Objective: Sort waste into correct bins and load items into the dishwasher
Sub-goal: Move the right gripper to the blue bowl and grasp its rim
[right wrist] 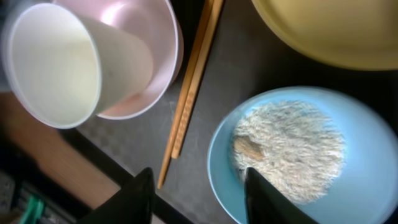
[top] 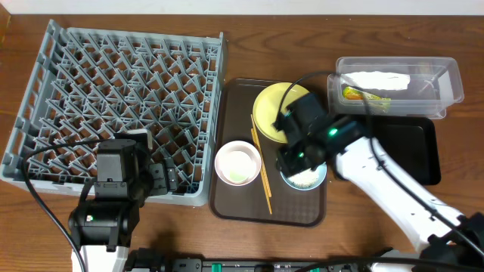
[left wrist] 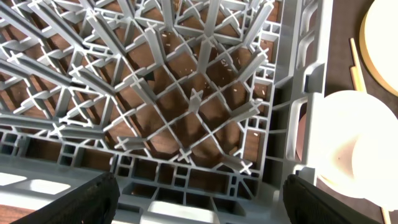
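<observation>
My right gripper (top: 296, 160) is open over the light-blue bowl (top: 321, 180), which holds beige rice scraps (right wrist: 292, 149). In the right wrist view the jaws (right wrist: 199, 199) straddle the bowl's (right wrist: 367, 180) near rim, one finger over the rice and one outside. The white bowl (top: 227, 168) holds the upright white cup (right wrist: 56, 62). The chopsticks (top: 262, 170) lie between the bowls. The yellow plate (top: 272, 109) is behind. My left gripper (top: 162, 179) is open and empty over the front right corner of the grey dish rack (top: 113, 98). The clear tub (top: 435, 75) holds the napkin (top: 376, 78) and the wrapper (top: 355, 94).
The dishes sit on a brown serving tray (top: 234, 200) right of the rack. The black tray (top: 412, 147) lies in front of the clear tub, beside my right arm. Small beige grains show under the rack (left wrist: 186, 106) in the left wrist view.
</observation>
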